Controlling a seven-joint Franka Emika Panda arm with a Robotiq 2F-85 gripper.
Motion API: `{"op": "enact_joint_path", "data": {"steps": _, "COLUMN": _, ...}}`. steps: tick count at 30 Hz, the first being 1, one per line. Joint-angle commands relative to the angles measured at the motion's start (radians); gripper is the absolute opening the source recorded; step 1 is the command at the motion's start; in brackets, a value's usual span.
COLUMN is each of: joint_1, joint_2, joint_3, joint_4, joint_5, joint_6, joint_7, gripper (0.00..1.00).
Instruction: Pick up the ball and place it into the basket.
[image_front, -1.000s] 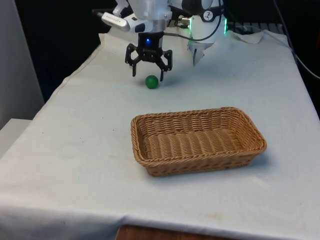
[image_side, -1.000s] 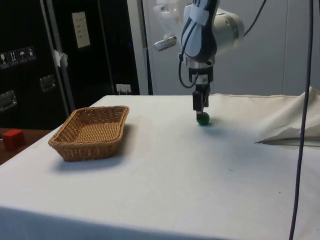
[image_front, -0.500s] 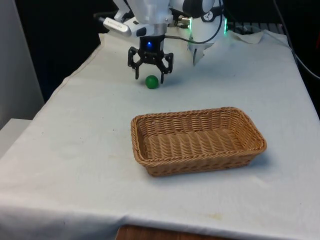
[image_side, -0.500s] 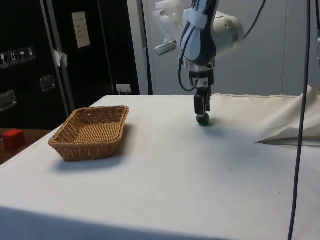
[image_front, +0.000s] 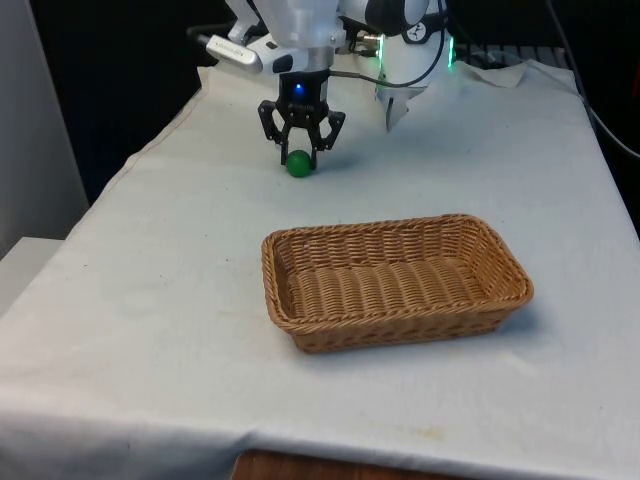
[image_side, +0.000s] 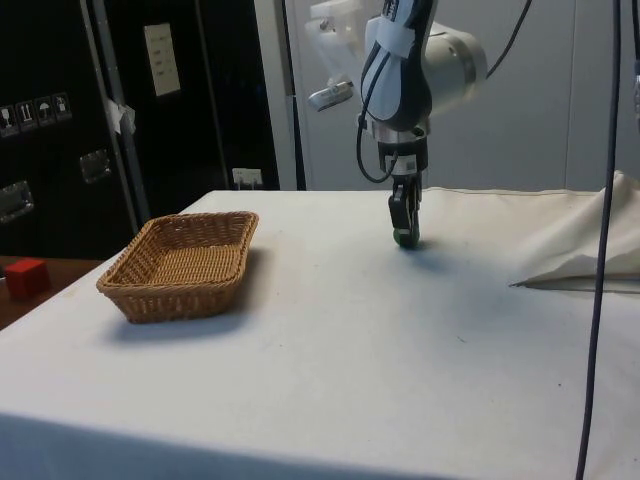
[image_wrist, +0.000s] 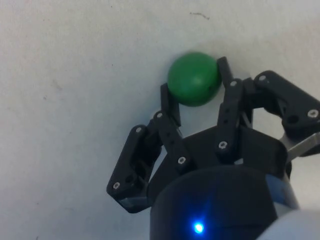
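The green ball (image_front: 298, 164) rests on the white cloth at the far end of the table, towards the front view's left. My black gripper (image_front: 300, 157) stands straight down over it, shut on the ball. In the wrist view the two fingertips (image_wrist: 169, 101) press the ball (image_wrist: 194, 78) from either side, holding it at their very ends. From the side, the ball (image_side: 405, 238) peeks out below the gripper (image_side: 404, 230) and still touches the cloth. The empty wicker basket (image_front: 390, 325) sits nearer the front, to the right of the ball in the front view; its wall (image_side: 170, 300) shows in the side view.
A rumpled fold of cloth (image_side: 580, 255) lies beyond the gripper at the far corner (image_front: 500, 72). A red block (image_side: 25, 277) sits off the table to the left of the basket in the side view. Open cloth lies between the ball and the basket.
The gripper sank slightly over the ball and its fingers went from wide open to shut against it. The ball shifted a little to the front view's left.
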Motion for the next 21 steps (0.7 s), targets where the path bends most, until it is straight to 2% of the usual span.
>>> {"op": "enact_joint_path", "data": {"steps": 1, "joint_1": -0.007, "joint_2": -0.019, "joint_3": 0.002, "joint_4": 0.0, "joint_5": 0.003, "joint_6": -0.012, "joint_7": -0.01, "gripper": 0.02}}
{"op": "enact_joint_path", "data": {"steps": 2, "joint_1": 0.0, "joint_2": -0.002, "joint_3": -0.001, "joint_4": 0.001, "joint_5": 0.0, "joint_6": 0.0, "joint_7": 0.0, "gripper": 0.02}}
{"op": "enact_joint_path", "data": {"steps": 3, "joint_1": -0.004, "joint_2": -0.024, "joint_3": -0.003, "joint_4": 0.0, "joint_5": -0.001, "joint_6": -0.015, "joint_7": -0.009, "gripper": 0.02}}
{"op": "enact_joint_path", "data": {"steps": 9, "joint_1": 0.016, "joint_2": -0.064, "joint_3": -0.026, "joint_4": 0.008, "joint_5": -0.027, "joint_6": -0.046, "joint_7": -0.007, "gripper": 0.02}}
{"op": "enact_joint_path", "data": {"steps": 10, "joint_1": 0.016, "joint_2": -0.064, "joint_3": -0.026, "joint_4": 0.008, "joint_5": -0.027, "joint_6": -0.046, "joint_7": -0.007, "gripper": 0.02}}
{"op": "enact_joint_path", "data": {"steps": 11, "joint_1": 0.004, "joint_2": -0.074, "joint_3": -0.011, "joint_4": 0.003, "joint_5": -0.012, "joint_6": -0.039, "joint_7": -0.019, "gripper": 0.02}}
{"op": "enact_joint_path", "data": {"steps": 12, "joint_1": 0.019, "joint_2": -0.078, "joint_3": -0.027, "joint_4": 0.011, "joint_5": -0.042, "joint_6": -0.055, "joint_7": 0.0, "gripper": 0.02}}
{"op": "enact_joint_path", "data": {"steps": 13, "joint_1": 0.02, "joint_2": -0.086, "joint_3": -0.028, "joint_4": 0.012, "joint_5": -0.05, "joint_6": -0.06, "joint_7": 0.004, "gripper": 0.02}}
{"op": "enact_joint_path", "data": {"steps": 20, "joint_1": 0.022, "joint_2": -0.143, "joint_3": -0.029, "joint_4": 0.029, "joint_5": -0.112, "joint_6": -0.105, "joint_7": 0.036, "gripper": 0.02}}
{"op": "enact_joint_path", "data": {"steps": 21, "joint_1": 0.012, "joint_2": -0.146, "joint_3": -0.012, "joint_4": 0.019, "joint_5": -0.083, "joint_6": -0.088, "joint_7": 0.016, "gripper": 0.02}}
